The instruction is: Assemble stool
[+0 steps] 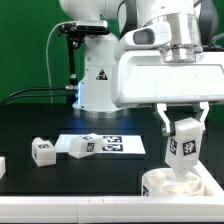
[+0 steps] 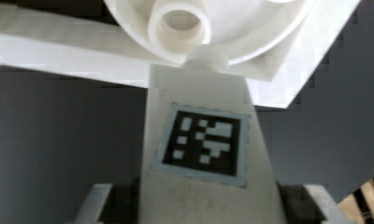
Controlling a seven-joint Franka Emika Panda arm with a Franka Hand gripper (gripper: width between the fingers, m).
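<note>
We see the Panda arm's end effector (image 1: 183,127) clenched on a white stool leg (image 1: 183,145), held upright above the round seat (image 1: 176,184), which rests at the near edge of the dark counter (image 1: 60,115) on the exterior view's right. The wrist view looks along the leg past its black-and-white tag (image 2: 205,140) to the rimmed seat, where the leg's tip sits just beside an open round socket (image 2: 177,18). Toward the exterior view's left, one loose leg (image 1: 42,152) lies apart on the counter and a second leg (image 1: 77,147) rests on the marker board (image 1: 115,144) near its left end.
</note>
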